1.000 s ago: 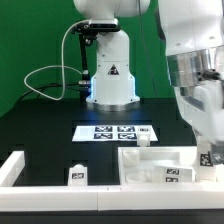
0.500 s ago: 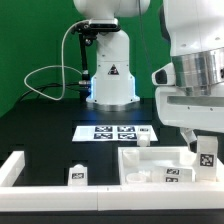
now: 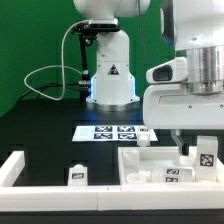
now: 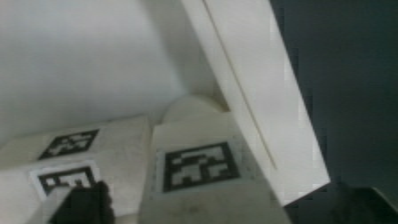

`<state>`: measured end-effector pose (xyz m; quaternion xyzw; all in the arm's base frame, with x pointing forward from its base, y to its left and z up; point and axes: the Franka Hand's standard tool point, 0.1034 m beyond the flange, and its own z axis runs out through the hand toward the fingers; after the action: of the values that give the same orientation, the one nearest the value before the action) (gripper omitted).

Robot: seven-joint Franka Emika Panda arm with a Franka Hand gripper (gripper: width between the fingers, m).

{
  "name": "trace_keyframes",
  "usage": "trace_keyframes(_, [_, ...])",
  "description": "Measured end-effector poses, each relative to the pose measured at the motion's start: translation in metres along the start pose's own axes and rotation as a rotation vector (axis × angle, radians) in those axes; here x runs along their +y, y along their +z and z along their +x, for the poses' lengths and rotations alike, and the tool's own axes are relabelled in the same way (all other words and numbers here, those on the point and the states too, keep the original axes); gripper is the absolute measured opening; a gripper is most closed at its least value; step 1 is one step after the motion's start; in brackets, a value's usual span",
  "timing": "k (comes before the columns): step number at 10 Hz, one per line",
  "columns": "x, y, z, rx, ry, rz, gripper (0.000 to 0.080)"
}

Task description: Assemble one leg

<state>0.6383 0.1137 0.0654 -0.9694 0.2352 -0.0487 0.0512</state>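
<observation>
My gripper (image 3: 203, 150) hangs over the exterior view's right end of the large white panel with a raised rim (image 3: 135, 160). It is open around a leg (image 3: 207, 156), a stubby white peg with a square tag, standing upright at the panel's right edge. In the wrist view the leg (image 4: 199, 165) fills the space between my gripper's (image 4: 217, 208) dark fingertips (image 4: 80, 205), with the panel's rim (image 4: 231, 60) behind it. A second leg (image 3: 77, 174) stands on the table at front left. Another one (image 3: 144, 140) stands by the panel's far edge.
The marker board (image 3: 115, 131) lies behind the panel, in front of the robot's base (image 3: 110, 85). A white L-shaped rail (image 3: 12, 168) borders the front left. A tagged white part (image 3: 172, 175) sits at the panel's front.
The arm's hand has turned above the panel. The leg between my fingertips stays at about the same spot.
</observation>
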Motion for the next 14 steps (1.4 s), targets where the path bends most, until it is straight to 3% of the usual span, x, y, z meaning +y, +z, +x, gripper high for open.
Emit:
trace_keyframes(1, [0.0002, -0.0001, 0.0003, 0.001, -0.001, 0.0, 0.0422])
trace_keyframes(2, [0.0001, 0.0003, 0.0, 0.0, 0.061, 0.001, 0.0422])
trace_keyframes(3, [0.0007, 0.0006, 0.0, -0.001, 0.145, 0.0, 0.0285])
trace_keyframes(8, [0.0014, 0.0012, 0.0016, -0.032, 0.732, -0.011, 0.0285])
trace_keyframes(11, [-0.0008, 0.0022, 0.003, -0.088, 1.25, 0.032, 0.0285])
trace_keyframes(14, [-0.0006, 0.0025, 0.0051, -0.095, 1.508, 0.054, 0.0285])
